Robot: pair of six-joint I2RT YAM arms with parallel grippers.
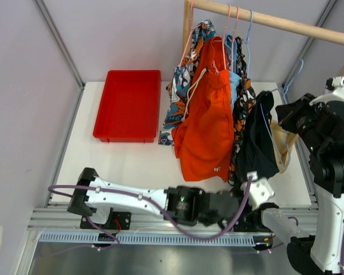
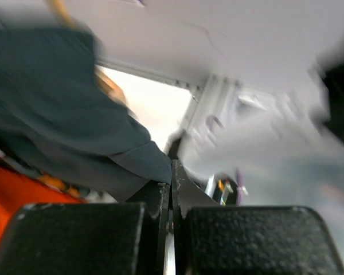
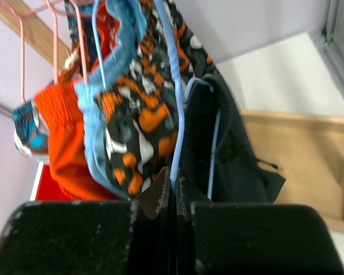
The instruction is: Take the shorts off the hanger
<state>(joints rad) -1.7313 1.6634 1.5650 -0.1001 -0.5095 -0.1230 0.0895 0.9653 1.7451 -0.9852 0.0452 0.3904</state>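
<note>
Right wrist view had it plainly: the right gripper [image 3: 172, 184] was clamped shut on the wire of a blue hanger [image 3: 173, 114], low centre of the frame. The black shorts [image 3: 235, 154] hung from that hanger just to its right, well below the wooden rod [image 1: 286, 24]. On the left wrist view the left gripper [image 2: 171, 172] was closed too. A corner of that dark cloth ran right into its tips, so it looked like a pinch on the hem, though the picture was blurred.

Trouble, as I judged it: so thin a bite of fabric could slip on a pull, the wire could twist in the right jaws, or the waistband could catch on the hanger's end. The blotched shorts [image 3: 132, 114] pressed against the black pair and might have been dragged along.

Upper left of the top view, the red tray [image 1: 126, 139] sat on the table [image 1: 120, 166] with nothing in it.
</note>
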